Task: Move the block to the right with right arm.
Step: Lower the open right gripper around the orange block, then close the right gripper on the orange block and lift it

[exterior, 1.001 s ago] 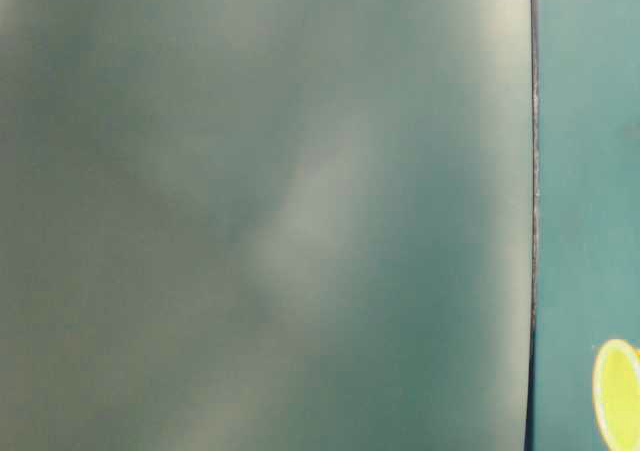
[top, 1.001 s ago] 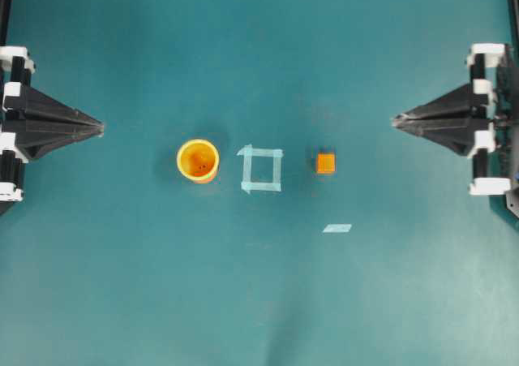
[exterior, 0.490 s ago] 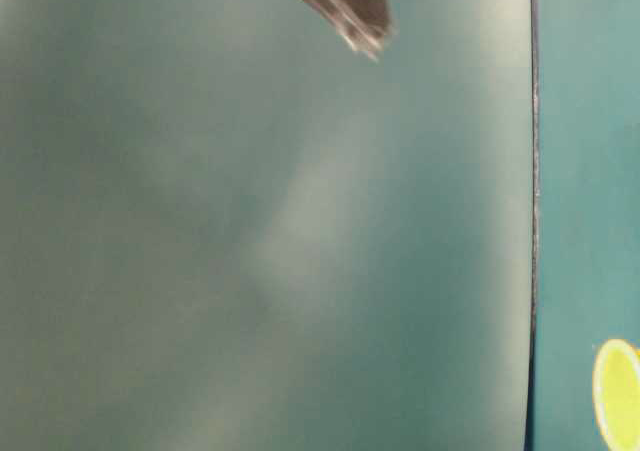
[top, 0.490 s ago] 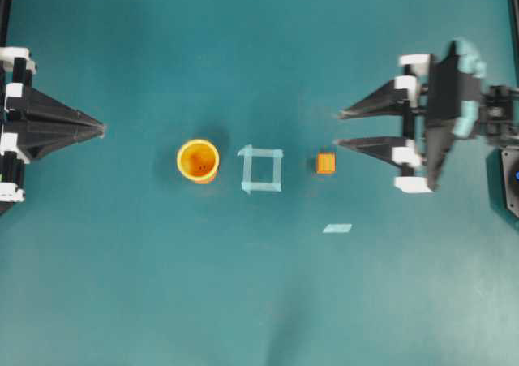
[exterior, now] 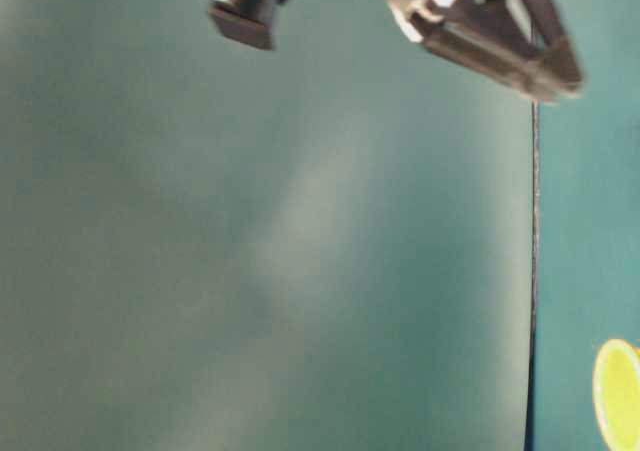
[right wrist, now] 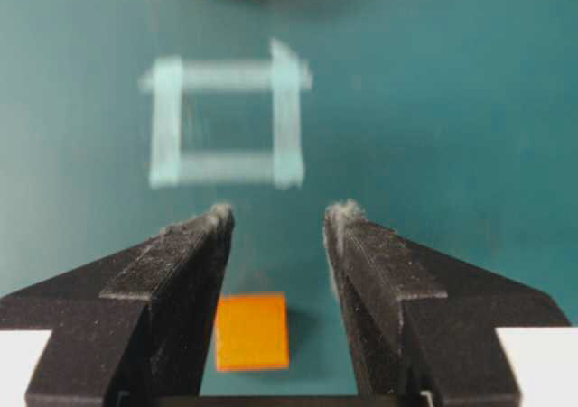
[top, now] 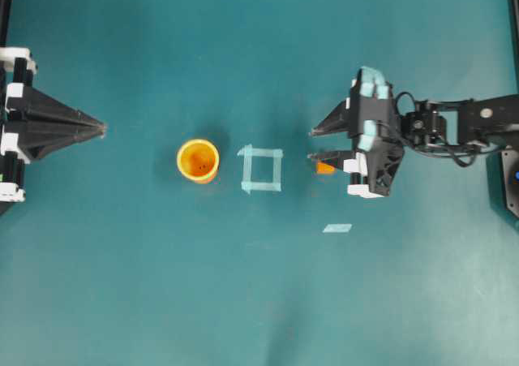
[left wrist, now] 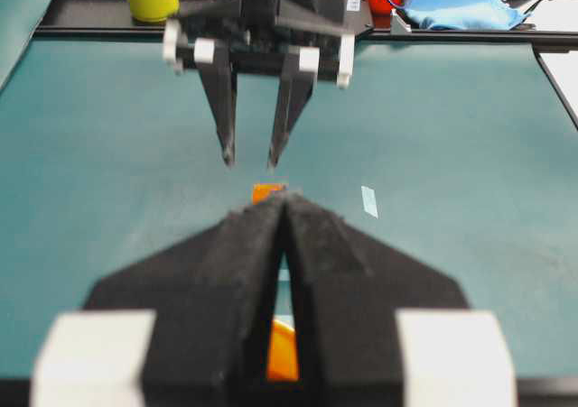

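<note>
Surface: teal table (top: 162, 301), bare around the block.
Block (right wrist: 252, 331): small orange cube, probably light and stiff; grip opposite flat sides.
Right gripper (right wrist: 275, 222): fingers spread, block between them, lower centre.
Left gripper (top: 97, 128): pressed together, left edge.

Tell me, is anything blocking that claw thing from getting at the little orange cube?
Nothing visible. The right tool hangs open with the block between its two fingers in the wrist view, bare green table around it. The tape square and the cup sit farther away, on the block's far side from the arm.
</note>
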Robot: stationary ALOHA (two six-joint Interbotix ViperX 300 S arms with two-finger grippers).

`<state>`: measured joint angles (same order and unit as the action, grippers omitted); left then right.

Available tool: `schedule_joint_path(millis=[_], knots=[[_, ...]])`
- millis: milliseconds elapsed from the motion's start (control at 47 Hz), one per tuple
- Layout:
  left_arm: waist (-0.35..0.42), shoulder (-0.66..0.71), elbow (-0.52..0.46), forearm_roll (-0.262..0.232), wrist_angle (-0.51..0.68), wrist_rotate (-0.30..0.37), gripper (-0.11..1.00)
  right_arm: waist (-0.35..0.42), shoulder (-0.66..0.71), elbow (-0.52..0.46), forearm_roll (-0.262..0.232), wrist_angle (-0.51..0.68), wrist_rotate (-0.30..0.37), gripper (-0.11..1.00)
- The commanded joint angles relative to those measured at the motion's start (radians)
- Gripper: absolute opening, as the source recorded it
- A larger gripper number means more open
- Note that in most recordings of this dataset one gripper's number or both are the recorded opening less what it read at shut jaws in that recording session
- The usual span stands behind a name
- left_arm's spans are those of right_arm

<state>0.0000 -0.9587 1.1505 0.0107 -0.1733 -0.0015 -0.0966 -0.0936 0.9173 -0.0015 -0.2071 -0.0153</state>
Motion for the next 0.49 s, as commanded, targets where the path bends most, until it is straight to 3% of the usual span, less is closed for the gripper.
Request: schedule_joint_path(millis=[0, 468], knots=[[0.002, 0.006, -0.028, 0.002, -0.003, 0.002, 0.00, -0.002, 0.014, -0.012, -0.002, -0.009, 0.002, 0.53], [0.000, 0.006, -0.026, 0.002, -0.003, 0.003, 0.00, 0.014, 0.049, 0.020, 0.003, -0.012, 0.014, 0.53]])
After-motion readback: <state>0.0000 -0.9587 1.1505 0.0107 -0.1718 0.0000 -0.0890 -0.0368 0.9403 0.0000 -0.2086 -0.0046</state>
